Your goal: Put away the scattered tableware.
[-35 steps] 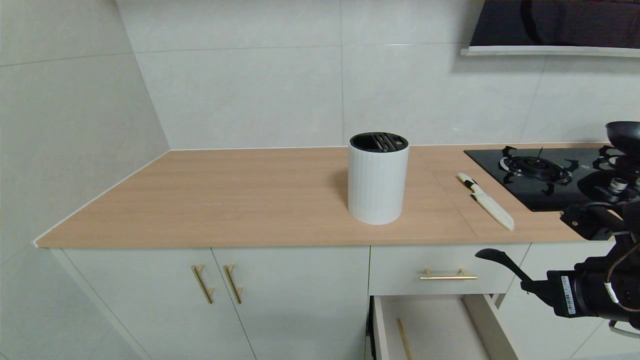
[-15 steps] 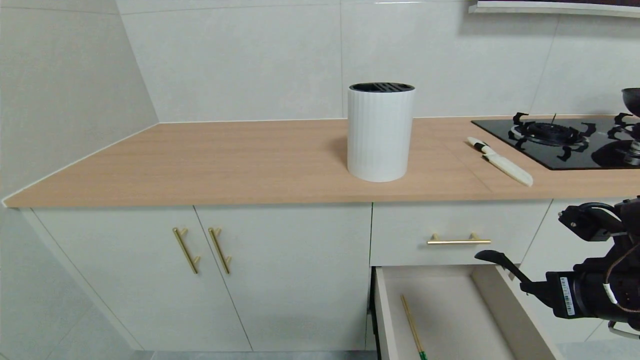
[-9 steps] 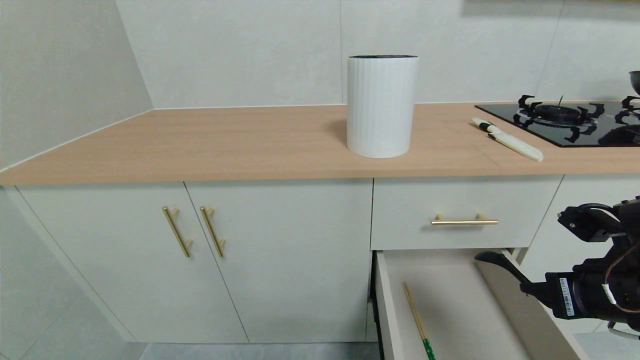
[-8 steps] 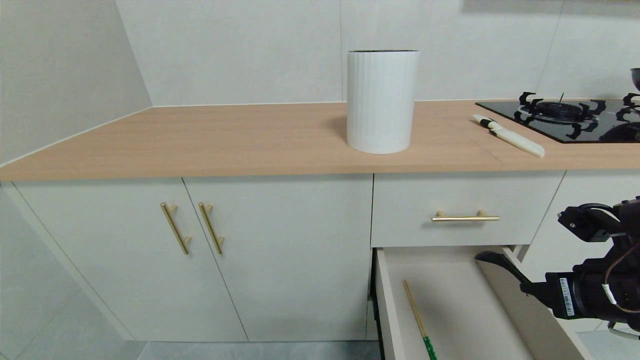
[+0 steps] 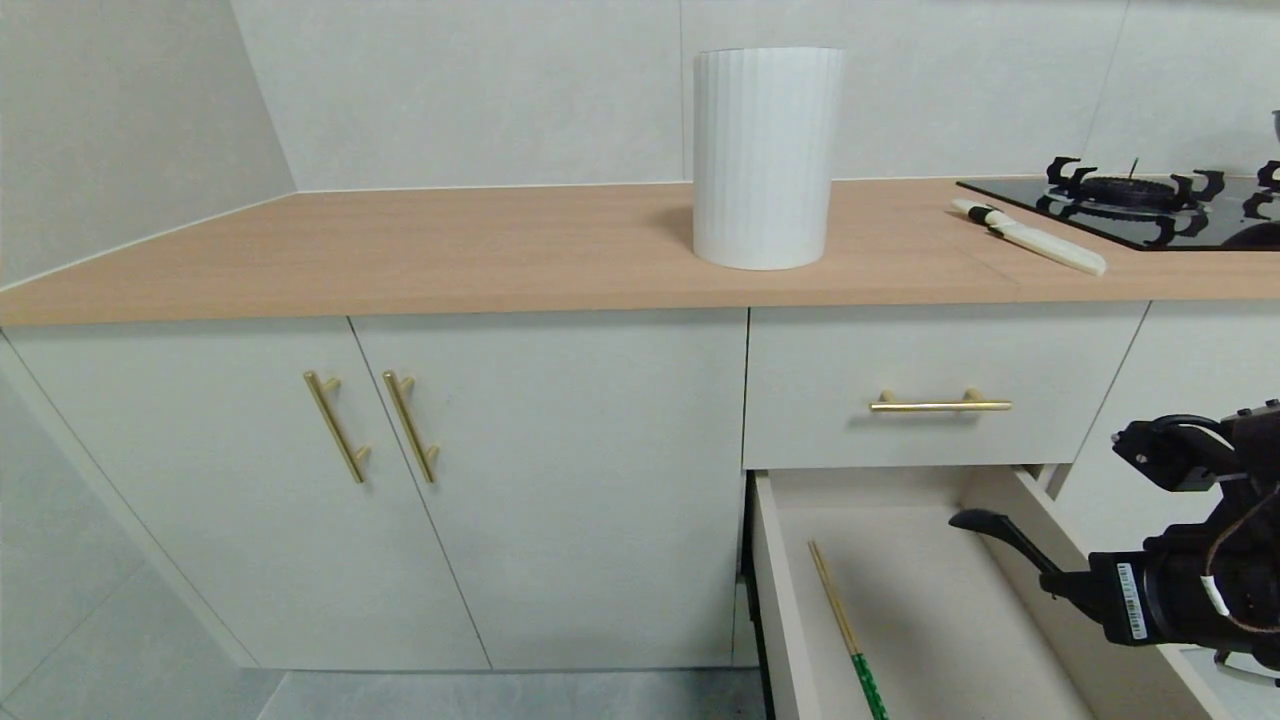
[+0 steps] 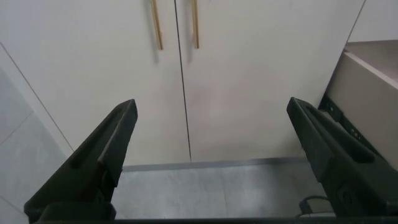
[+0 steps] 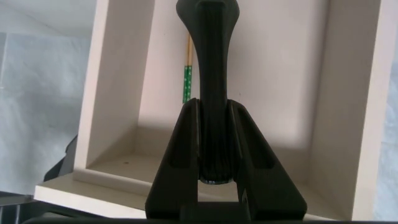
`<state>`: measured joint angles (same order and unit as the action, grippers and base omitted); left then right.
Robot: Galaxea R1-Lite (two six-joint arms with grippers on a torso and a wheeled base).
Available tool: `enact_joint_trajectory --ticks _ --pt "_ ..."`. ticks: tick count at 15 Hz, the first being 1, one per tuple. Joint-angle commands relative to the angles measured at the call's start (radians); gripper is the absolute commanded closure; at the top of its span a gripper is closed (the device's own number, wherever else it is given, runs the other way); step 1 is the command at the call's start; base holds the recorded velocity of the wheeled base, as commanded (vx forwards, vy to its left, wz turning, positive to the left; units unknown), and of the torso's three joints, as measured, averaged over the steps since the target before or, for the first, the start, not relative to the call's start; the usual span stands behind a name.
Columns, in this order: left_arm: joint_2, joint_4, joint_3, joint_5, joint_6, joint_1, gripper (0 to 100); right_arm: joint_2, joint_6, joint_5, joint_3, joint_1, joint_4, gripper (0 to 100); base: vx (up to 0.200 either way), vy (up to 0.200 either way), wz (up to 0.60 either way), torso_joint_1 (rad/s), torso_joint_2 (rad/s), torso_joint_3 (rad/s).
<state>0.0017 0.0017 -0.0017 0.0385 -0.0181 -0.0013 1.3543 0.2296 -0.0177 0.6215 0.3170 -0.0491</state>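
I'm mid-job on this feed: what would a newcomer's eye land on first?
First, the tall white ribbed holder standing on the wooden countertop, with a pale knife lying between it and the hob. Below, the open drawer has green-tipped chopsticks lying in it. The right gripper hangs over it, shut on a black utensil.

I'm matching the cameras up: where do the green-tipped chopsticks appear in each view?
Head view: the chopsticks lie on the floor of the open drawer, close to its left wall.
Right wrist view: the chopsticks lie on the drawer floor, just beside the black utensil in the gripper.
Left wrist view: this camera faces the cabinet doors, with the drawer's outer side next to them.
Shared landmark: the open drawer.
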Motion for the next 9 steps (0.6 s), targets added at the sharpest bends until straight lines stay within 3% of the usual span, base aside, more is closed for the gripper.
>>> enact_joint_trajectory --ticks 1,4,7,9 --pt "0.0 0.0 0.0 0.0 0.0 0.0 0 0.017 0.001 0.001 0.0 0.001 0.0 100 0.0 0.0 0.0 0.0 0.0 0.0" --pt "0.0 0.0 0.0 0.0 0.0 0.0 0 0.117 0.005 -0.002 -0.008 0.001 0.077 100 0.0 0.0 0.0 0.0 0.0 0.0" --pt "0.0 0.0 0.0 0.0 0.0 0.0 0 0.264 0.033 -0.001 -0.055 0.001 0.301 100 0.0 0.0 0.0 0.0 0.0 0.0" --pt "0.0 0.0 0.0 0.0 0.0 0.0 0 0.384 0.128 -0.005 -0.069 0.001 0.448 100 0.0 0.0 0.0 0.0 0.0 0.0"
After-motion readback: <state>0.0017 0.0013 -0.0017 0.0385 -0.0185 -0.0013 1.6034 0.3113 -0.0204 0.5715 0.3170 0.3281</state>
